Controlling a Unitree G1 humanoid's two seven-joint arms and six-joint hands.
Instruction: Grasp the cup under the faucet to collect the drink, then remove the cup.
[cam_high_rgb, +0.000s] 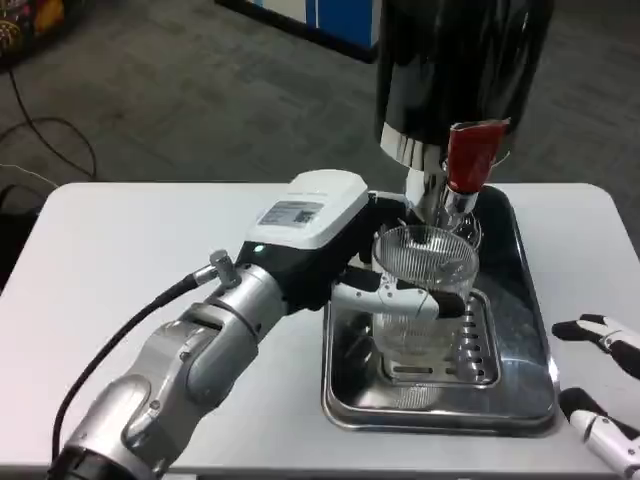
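The white rectangular table (120, 270) spans nearly the whole width of the head view, with grey carpet beyond its far edge. At the table's far right stands a tall black drink dispenser with a chrome lower band (455, 70); its base is hidden behind what sits in front of it. From its lower front projects a chrome faucet with a red lever handle (468, 165), pointing down.

Below the faucet, a shiny rectangular stainless-steel drip tray (525, 330) lies on the right half of the table, its near edge close to the table's near edge. A slotted metal grate (478, 345) sits inside it.

The silver left forearm comes in from the near left corner and runs diagonally toward the tray. The left hand (330, 235), white-backed with a label on top, reaches over the tray's left rim.

Its black and white fingers (400, 297) wrap around the side of the clear ribbed plastic cup (425, 275), gripping it. The cup stands upright over the grate, its open mouth directly under the faucet's spout. Whether any liquid is in it cannot be told.

The right hand (605, 385) hovers above the table's near right corner, just right of the tray, holding nothing, its fingers spread apart.
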